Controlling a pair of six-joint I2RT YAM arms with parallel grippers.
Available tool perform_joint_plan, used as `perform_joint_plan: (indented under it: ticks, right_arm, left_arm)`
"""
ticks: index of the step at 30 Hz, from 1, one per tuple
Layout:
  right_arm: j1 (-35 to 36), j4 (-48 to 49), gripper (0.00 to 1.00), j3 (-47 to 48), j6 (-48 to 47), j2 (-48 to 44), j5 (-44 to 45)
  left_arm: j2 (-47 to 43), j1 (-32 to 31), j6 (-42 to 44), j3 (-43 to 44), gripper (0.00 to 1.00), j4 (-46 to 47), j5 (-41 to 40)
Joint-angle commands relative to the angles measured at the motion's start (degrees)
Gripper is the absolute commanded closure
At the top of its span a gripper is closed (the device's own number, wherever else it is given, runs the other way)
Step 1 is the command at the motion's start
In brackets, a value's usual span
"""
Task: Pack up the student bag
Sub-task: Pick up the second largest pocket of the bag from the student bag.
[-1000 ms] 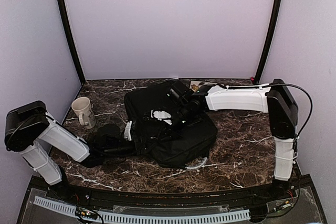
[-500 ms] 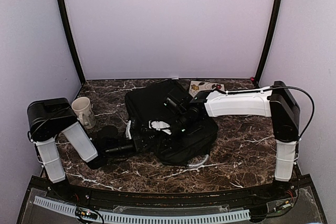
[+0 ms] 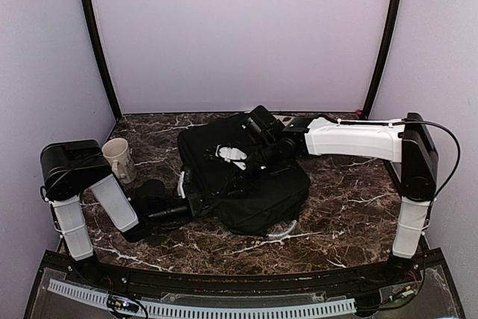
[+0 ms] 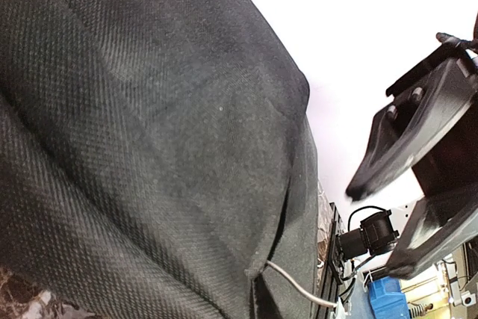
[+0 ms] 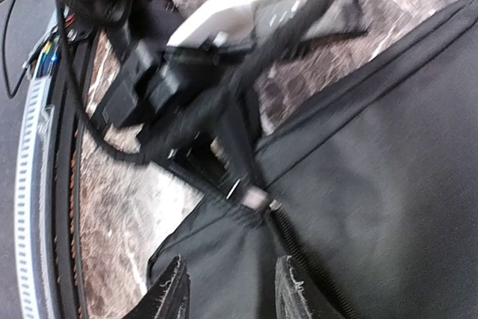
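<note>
The student bag (image 3: 254, 184) is a large black fabric bag lying in the middle of the marble table. Its weave fills the left wrist view (image 4: 149, 147). My left gripper (image 3: 188, 202) is low at the bag's left edge, shut on the fabric near the zipper end (image 5: 255, 198). Its own fingers are hidden in the left wrist view. My right gripper (image 3: 237, 159) hovers over the bag's top, open. Its two worn black fingertips (image 5: 173, 289) stand apart above the fabric with nothing held between them.
A cream mug (image 3: 119, 159) stands left of the bag, behind my left forearm. A flowered card (image 3: 287, 120) lies at the back, partly behind the right arm. A thin white cable (image 3: 281, 232) pokes out under the bag's front edge. Walls close in on three sides.
My left gripper has shut on the bag's left edge, and its arm has drawn more upright. My right gripper dipped toward the bag, then drew back while its jaws widened.
</note>
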Motion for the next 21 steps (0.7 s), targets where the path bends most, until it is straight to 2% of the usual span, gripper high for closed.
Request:
perform_joint_plan:
  ticks: [1, 10, 21]
  right_arm:
    - [1.28, 4.83, 0.59, 2.06, 1.38, 0.32, 3.86]
    - [4.37, 6.94, 0.5, 2.52, -0.25, 2.31, 7.76]
    - [5.5, 9.65, 0.49, 3.27, 3.57, 5.03, 11.78]
  left_arm:
    - [-0.3, 0.48, 0.75, -0.29, 1.0, 6.8, -0.21]
    - [-0.1, 0.48, -0.68, -0.47, 1.0, 8.33, -0.55]
    - [-0.54, 0.46, -0.76, -0.67, 1.0, 8.38, -0.5]
